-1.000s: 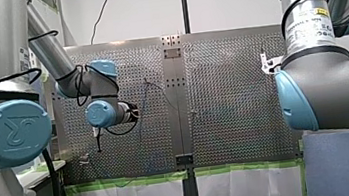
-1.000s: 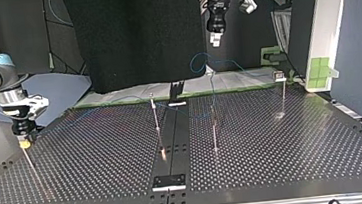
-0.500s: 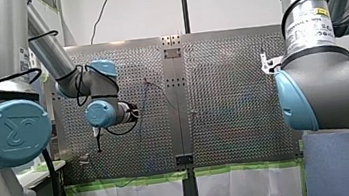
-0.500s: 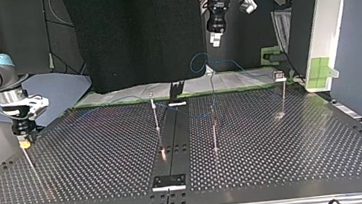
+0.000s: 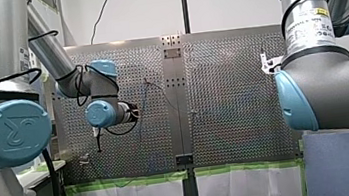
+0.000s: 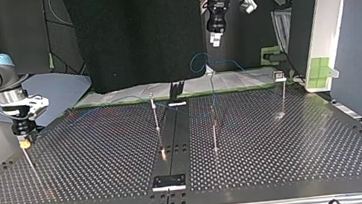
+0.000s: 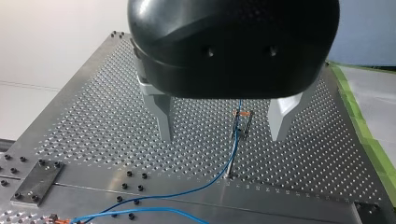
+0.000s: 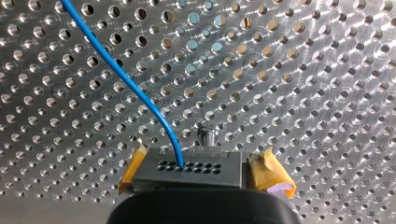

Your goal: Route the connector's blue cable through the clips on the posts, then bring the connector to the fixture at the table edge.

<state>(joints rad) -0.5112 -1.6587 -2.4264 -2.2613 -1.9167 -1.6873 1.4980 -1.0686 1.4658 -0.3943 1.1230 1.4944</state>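
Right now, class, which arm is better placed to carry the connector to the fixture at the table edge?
Right. My right end effector is shut on the connector, blue cable trailing from it; my left end effector hangs open above a post's clip, holding nothing.

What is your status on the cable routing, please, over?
Left gripper open, post clip ahead between its fingers. Right gripper shut on connector, blue cable running out of it. No obstruction seen.

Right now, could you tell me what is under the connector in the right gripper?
The perforated table and a small metal post tip just past the connector. What lies directly beneath is covered by it.
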